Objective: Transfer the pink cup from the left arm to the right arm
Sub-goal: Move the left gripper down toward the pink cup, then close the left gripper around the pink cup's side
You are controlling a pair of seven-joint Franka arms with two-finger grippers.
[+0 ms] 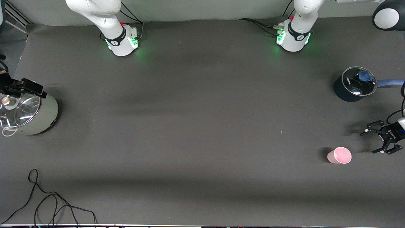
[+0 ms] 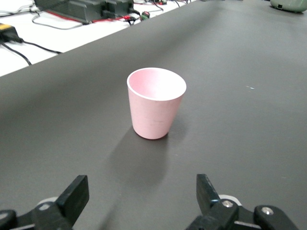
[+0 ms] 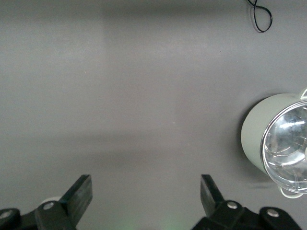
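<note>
Pink cup (image 1: 339, 155) (image 2: 156, 102) stands upright on the table (image 1: 202, 126) toward the left arm's end, untouched. Left gripper (image 1: 380, 141) (image 2: 140, 203) hangs just beside it, fingers spread and empty. Right gripper (image 1: 17, 87) (image 3: 144, 201) waits spread wide above the pale green pot (image 1: 27, 112) (image 3: 278, 143).

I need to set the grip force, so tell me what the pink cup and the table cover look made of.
The pink cup looks like matte plastic, perhaps a fibre composite: opaque, evenly pale pink, thin-rimmed, with only a soft sheen and no glassy glare. It stands upright in front of the open left gripper. The table cover looks like dark grey matte fabric or a rubbery mat: dull and reflection-free, but the weave cannot be made out.
</note>
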